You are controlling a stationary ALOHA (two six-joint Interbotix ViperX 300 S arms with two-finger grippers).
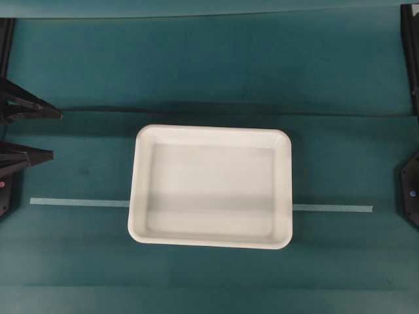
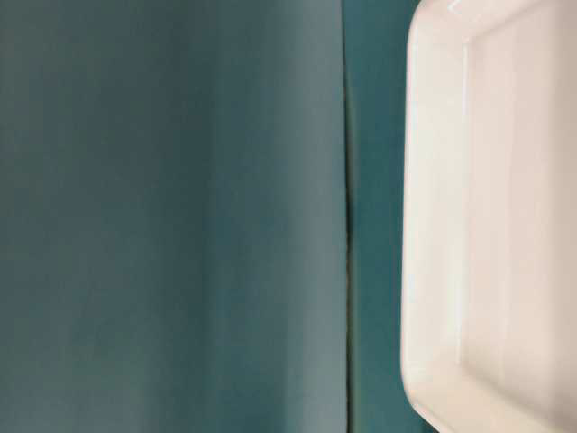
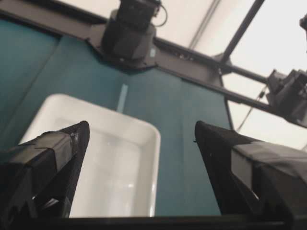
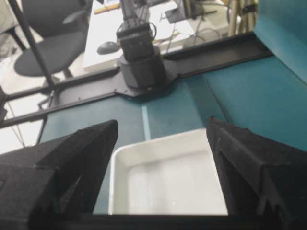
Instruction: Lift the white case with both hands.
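Closest to you, the left end effector (image 3: 139, 143) has its jaws spread wide with nothing between them, and through the gap you can see the white case (image 3: 105, 158) sitting ahead, well apart from the tips. Same story on the other side: the right end effector (image 4: 160, 143) is splayed open and empty, looking down over a corner of the case from a distance. My guess is both are parked wide like that so you can slide a jaw over the rolled rim on each short side, since a tray this broad and shallow would tip if you only grabbed one end. From overhead the case lies flat in the middle of the tabletop (image 1: 78, 261), long side running left to right, and it's sitting across a pale strip of tape (image 1: 72, 203) that comes out on both sides, which looks like a placement line. So nothing's lifted yet; you're at the very start, both arms out at the edges. The surface is a teal cloth with a fold or seam (image 1: 98, 110) running behind the case, so watch the rim doesn't drag on it. Further out, the right wrist view catches the opposite arm's base (image 4: 141, 62), then an office chair (image 4: 57, 28) and a cluttered white desk (image 4: 139, 24) in the room behind.
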